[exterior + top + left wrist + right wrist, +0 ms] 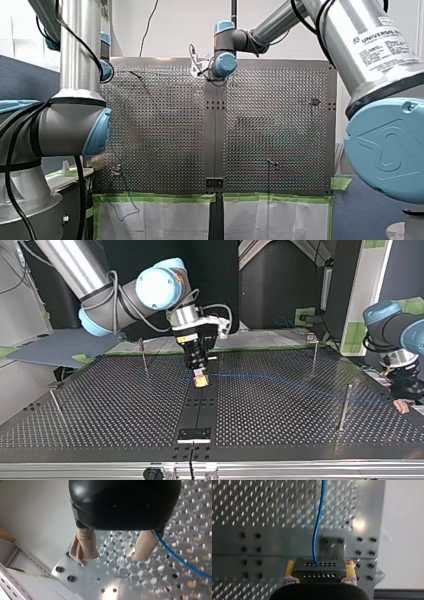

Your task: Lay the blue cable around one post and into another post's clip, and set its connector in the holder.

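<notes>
My right gripper hangs low over the table's dark middle strip, its yellow pads shut on a black connector with rows of small holes. The blue cable leaves the connector and runs across the table toward my left gripper at the top view's right edge. My left gripper stands open just above the plate, and the cable passes outside one of its beige fingers, not between them. A dark holder plate lies on the strip nearer the top view's camera.
Thin upright posts stand on the perforated table: one beside my right gripper, one at the far right, one nearer, and one at the left. Green tape lines the table's edge.
</notes>
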Available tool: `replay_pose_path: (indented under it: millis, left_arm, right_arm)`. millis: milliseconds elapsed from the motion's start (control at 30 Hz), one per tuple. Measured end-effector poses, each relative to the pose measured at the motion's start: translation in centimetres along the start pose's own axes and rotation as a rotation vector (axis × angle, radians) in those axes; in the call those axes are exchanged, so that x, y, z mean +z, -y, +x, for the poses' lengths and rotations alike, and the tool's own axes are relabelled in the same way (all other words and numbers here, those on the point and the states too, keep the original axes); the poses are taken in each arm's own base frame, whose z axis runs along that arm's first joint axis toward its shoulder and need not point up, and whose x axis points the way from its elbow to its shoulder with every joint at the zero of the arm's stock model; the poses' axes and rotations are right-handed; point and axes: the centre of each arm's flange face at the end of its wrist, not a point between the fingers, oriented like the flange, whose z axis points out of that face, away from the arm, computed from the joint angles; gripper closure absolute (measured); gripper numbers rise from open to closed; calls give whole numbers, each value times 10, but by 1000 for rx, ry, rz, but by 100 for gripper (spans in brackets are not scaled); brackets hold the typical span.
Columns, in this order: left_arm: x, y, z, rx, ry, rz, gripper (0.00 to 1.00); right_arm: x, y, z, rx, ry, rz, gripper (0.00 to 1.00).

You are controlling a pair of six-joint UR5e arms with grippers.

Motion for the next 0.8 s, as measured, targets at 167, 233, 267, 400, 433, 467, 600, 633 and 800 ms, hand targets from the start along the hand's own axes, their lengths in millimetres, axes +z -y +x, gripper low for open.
replay_pose_path:
  millis: [167,233,267,400,433,467,600,633,800]
  left_arm:
    - [8,-16,-8,-14,21,17,0]
    - [12,-22,-13,-17,32,27,0]
    - [13,-25,-15,-19,36,31,0]
    - [18,-30,-19,-49,46,70,0]
    - [19,-28,-19,-58,46,84,0]
    - [19,-26,-18,-67,45,99,0]
    - [20,-13,-13,-94,35,170,0]
    - [19,-7,-10,-101,29,194,0]
    - [15,17,2,-121,2,287,0]
  right_arm:
    - [0,-15,-14,-5,23,-55,100]
    - [0,-20,-19,-7,35,-69,100]
    - [0,-23,-22,-8,41,-74,100]
    - [-2,-34,-34,-11,68,-104,100]
    - [-3,-39,-38,-12,78,-116,100]
    - [-4,-42,-42,-13,86,-126,100]
    - [-8,-57,-57,-16,119,-175,100]
    - [-9,-61,-61,-16,128,-191,100]
    - [-13,-79,-75,-13,159,-255,100]
